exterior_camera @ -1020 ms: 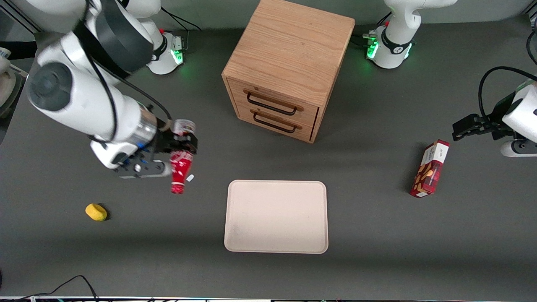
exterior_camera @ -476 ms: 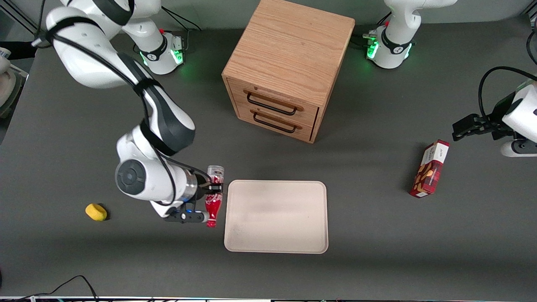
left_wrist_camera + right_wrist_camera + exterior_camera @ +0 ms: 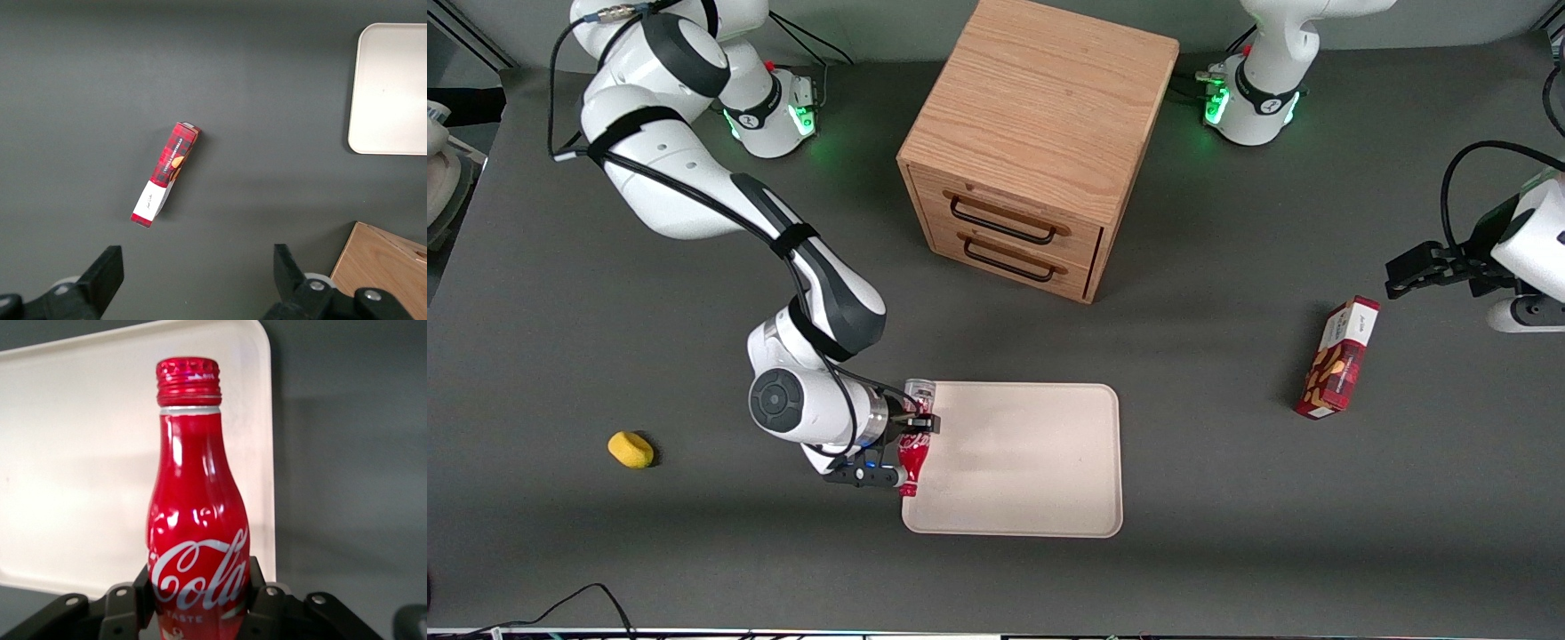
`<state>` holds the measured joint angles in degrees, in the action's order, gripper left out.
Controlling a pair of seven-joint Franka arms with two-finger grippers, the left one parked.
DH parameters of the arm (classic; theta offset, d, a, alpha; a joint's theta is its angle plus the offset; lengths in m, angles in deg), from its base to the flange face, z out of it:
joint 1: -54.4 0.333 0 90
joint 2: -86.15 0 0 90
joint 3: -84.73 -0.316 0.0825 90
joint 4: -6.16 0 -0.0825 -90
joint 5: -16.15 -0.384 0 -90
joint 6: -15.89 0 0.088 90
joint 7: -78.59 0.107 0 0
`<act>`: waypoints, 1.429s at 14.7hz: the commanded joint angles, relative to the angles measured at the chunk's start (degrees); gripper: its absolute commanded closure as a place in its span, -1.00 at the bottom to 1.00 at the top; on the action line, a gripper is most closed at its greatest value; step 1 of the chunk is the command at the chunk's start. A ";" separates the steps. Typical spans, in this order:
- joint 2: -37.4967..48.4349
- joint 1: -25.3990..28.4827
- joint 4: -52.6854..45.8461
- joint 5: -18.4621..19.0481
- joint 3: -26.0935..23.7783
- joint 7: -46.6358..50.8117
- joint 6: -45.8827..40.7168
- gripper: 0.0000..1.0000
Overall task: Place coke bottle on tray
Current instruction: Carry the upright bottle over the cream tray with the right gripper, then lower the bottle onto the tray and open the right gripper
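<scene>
The gripper [image 3: 914, 437] clamps the coke bottle [image 3: 913, 442], carried lengthwise over the tray [image 3: 1032, 471] edge nearest the working arm. Pickup done; lowering and release remain.

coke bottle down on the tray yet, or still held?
Held: the gripper is shut on the coke bottle, over the tray edge. Contact with the tray: cannot tell.

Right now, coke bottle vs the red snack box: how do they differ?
The coke bottle is a slim rounded contour shape; the snack box is a flat-sided rectangle. The bottle is clamped in the gripper over the tray edge nearest the working arm; the box lies free on the table toward the parked arm's end. The bottle carries white script; the box has a white end panel. Both are mainly red.
</scene>
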<state>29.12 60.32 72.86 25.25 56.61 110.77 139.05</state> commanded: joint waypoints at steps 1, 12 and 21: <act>-2.29 1.38 -1.67 1.62 0.17 1.74 2.87 0.90; -5.37 2.17 -1.67 3.99 0.96 1.83 6.83 -0.81; -5.98 2.35 -1.58 9.09 1.05 6.40 7.18 -1.00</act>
<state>24.09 61.95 72.75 32.54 57.38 115.10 145.85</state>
